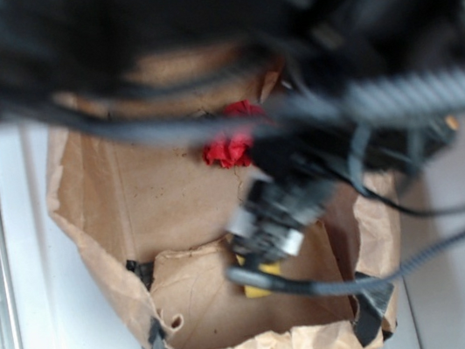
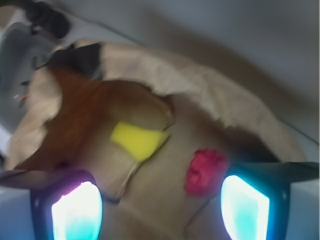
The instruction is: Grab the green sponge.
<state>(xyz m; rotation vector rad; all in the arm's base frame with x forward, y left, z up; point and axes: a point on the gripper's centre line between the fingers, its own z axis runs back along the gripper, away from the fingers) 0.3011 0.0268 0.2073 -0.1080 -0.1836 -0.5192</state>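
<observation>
The green sponge point(image 2: 137, 139) looks yellow here, a small foam block lying on the brown paper bag point(image 2: 165, 80). In the exterior view the green sponge point(image 1: 261, 283) peeks out from under the gripper point(image 1: 265, 240), which hovers just above it. In the wrist view my gripper point(image 2: 160, 212) is open, its two glowing fingertips point(image 2: 76, 212) wide apart at the bottom, with only paper between them. The sponge lies ahead of the fingers, closer to the left one.
A red wrinkly cloth ball point(image 2: 205, 171) lies on the paper right beside the right finger; in the exterior view the ball point(image 1: 230, 146) sits beyond the gripper. The bag's crumpled walls point(image 1: 94, 249) rise around both things. Black cables point(image 1: 423, 259) trail to the right.
</observation>
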